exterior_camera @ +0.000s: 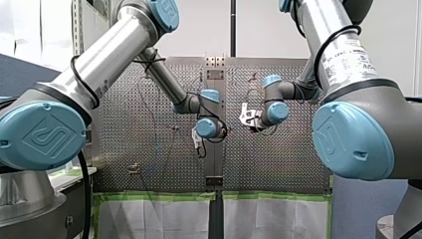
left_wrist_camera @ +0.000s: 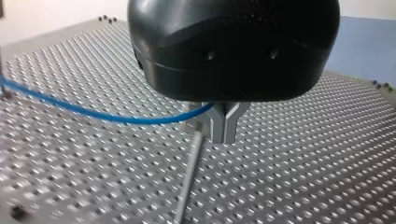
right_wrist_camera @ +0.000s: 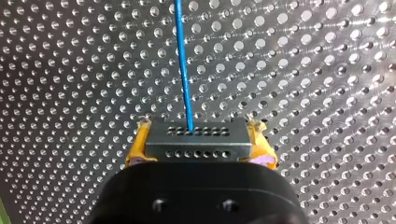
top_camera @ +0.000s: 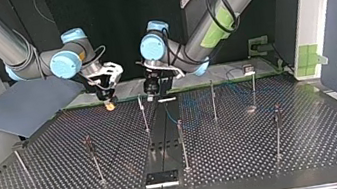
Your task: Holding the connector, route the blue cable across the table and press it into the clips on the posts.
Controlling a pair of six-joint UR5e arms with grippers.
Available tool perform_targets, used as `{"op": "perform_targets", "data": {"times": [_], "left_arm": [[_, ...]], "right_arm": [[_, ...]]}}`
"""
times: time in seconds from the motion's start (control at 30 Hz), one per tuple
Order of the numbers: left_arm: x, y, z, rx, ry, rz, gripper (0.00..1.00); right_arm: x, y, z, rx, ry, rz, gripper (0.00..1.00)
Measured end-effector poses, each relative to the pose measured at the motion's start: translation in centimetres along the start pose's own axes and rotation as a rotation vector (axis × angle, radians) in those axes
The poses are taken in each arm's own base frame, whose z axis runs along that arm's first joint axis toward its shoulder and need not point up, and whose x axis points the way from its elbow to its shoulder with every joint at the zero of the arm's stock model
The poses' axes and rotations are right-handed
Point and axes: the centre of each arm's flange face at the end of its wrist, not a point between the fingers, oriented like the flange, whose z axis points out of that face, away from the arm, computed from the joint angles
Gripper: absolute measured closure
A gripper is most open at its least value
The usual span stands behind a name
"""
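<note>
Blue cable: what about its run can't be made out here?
Blue cable past my left pincer: left wrist view, the pincer's black body hides it.
Clips on the posts: top view, too small.
Cable's path among the posts: top view, too faint to trace.

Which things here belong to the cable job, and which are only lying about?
For the job: blue cable, connector, right gripper holding it, left gripper, posts.
Lying about: grey sheet, green tape.
</note>
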Motion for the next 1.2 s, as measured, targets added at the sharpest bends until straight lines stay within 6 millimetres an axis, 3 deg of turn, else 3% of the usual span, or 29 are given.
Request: {"op": "perform_targets", "data": {"times": [0.23, 0.57, 0.8, 1.2], "left_arm": [[0.6, 0.8, 0.4, -0.014, 0.008, -0.004, 1.00], [-0.3, 1.5, 0.6, -0.048, 0.004, 0.030, 1.00], [-1.8, 0.9, -0.6, -0.094, 0.021, 0.061, 1.00], [0.5, -0.8, -3.9, -0.121, 0.105, 0.121, 1.00]], "right_arm": [[0.0, 0.3, 0.1, 0.007, -0.001, 0.002, 1.00], [0.8, 0.4, 0.5, 0.027, 0.010, -0.007, 1.00], [1.5, 0.0, 0.4, 0.048, -0.010, -0.012, 1.00], [2.1, -0.9, -0.3, 0.060, -0.031, -0.015, 1.00]]}}
